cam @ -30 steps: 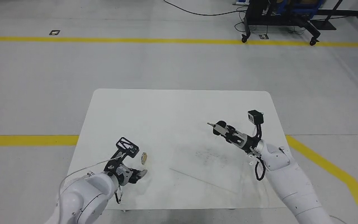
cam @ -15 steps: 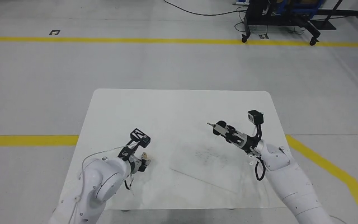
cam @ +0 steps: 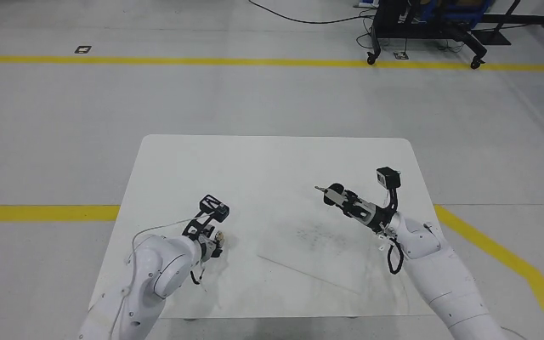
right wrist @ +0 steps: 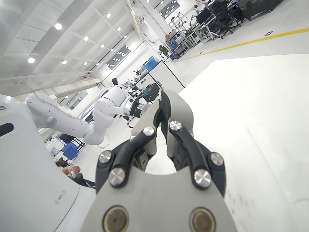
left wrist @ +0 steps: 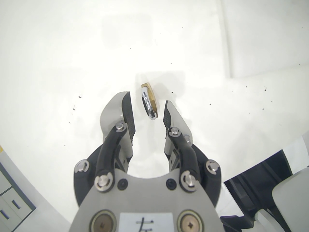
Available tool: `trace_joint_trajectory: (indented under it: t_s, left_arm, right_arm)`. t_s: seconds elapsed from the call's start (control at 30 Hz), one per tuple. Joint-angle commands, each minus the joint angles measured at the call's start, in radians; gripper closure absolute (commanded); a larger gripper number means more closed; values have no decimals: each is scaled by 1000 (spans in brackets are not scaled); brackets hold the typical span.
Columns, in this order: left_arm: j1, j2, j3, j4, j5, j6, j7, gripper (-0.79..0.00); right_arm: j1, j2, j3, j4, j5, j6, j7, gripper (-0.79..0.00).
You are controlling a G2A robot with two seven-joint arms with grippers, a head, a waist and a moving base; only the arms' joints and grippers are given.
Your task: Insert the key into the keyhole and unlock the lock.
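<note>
One small brass lock [left wrist: 149, 103] with a shiny steel shackle lies on the white table [left wrist: 96, 37], near the front left part of the tabletop as seen from above. It shows its narrow side to the left wrist camera, brass body farther off and shackle nearer. The left gripper [left wrist: 147, 102] is lowered around it with its fingers [left wrist: 128, 112] spread, one ribbed black pad on each side of the lock. A strip of bare table shows between the lock and each pad, so neither pad appears to touch it, and one gap is narrower than the other. From above, the left gripper [cam: 214, 244] sits at the end of a bent white arm close to the table's front edge. Well apart from the lock, over the right part of the table [cam: 272, 161], the right gripper [cam: 327, 194] points towards the table's middle. Its fingers [right wrist: 179, 112] are pressed together, pinching the key [cam: 320, 189], a thin metal tip that juts from their ends. In the right wrist view the right gripper [right wrist: 161, 100] has its ribbed pads meeting, with the tabletop stretching beyond it. Faint scuffs and the outline of a clear sheet [cam: 331, 263] mark the table's front right area, and yellow floor lines [cam: 255, 61] run across the grey floor behind the table
</note>
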Motion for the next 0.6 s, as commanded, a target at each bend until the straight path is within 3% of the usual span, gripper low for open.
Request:
trace_joint_trajectory:
  t_s: [0.0,0.3,0.37,0.4,0.5,0.57]
  left_arm:
    - [-8,-1,4,6,-2,3,-1,-249]
    - [-38,-4,21,20,-3,0,-24,-197]
    - [-43,-5,26,24,-6,1,-20,-132]
    - [-44,-6,28,27,-6,0,-19,-65]
    - [-48,-7,33,35,-7,0,-18,0]
    - [-51,-7,35,38,-8,-1,-20,0]
  right_arm:
    - [0,0,0,0,0,0,0,0]
    - [0,0,0,0,0,0,0,0]
    - [0,0,0,0,0,0,0,0]
    - [0,0,0,0,0,0,0,0]
    - [0,0,0,0,0,0,0,0]
    - [0,0,0,0,0,0,0,0]
